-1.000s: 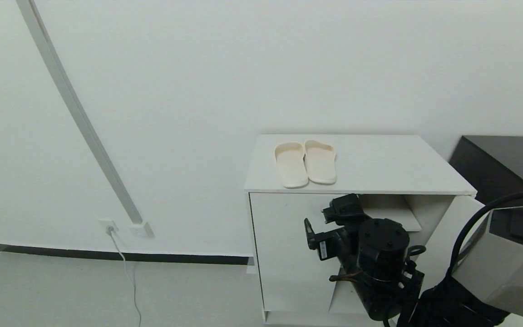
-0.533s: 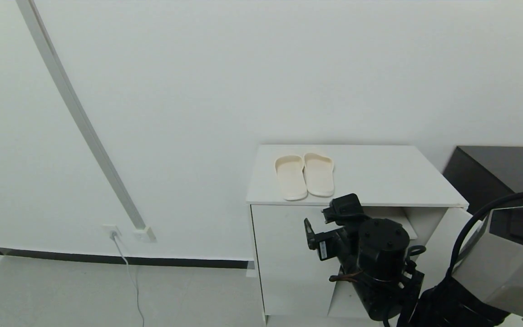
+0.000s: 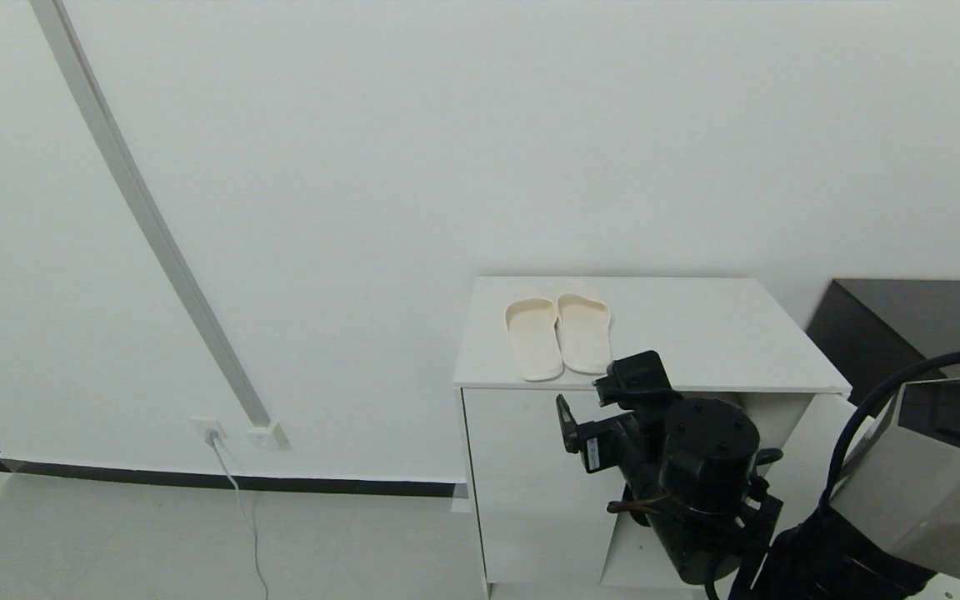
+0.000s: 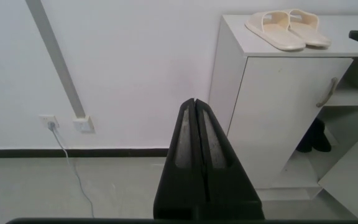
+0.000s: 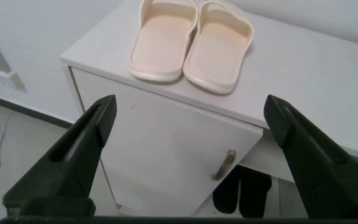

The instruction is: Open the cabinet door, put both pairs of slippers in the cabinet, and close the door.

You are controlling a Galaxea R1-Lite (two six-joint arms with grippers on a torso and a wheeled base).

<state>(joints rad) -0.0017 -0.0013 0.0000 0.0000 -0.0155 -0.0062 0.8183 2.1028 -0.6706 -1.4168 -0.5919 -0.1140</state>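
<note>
Cream slippers (image 3: 584,333) atop cabinet (image 3: 522,483) | dark pair (image 5: 253,193) inside | left fingers (image 4: 185,143) pressed together | right fingers (image 5: 82,149) spread

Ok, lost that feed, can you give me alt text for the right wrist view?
A pair of cream slippers lies side by side on top of a white cabinet, framed by the dark fingers of the open right gripper. Below, beside the handle of the shut door, dark slippers sit inside the cabinet's open side.

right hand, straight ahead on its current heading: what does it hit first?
Probably the closed cabinet door, just under the front edge of the cabinet top. The open right hand points there, below the cream slippers. Depth is unclear.
</note>
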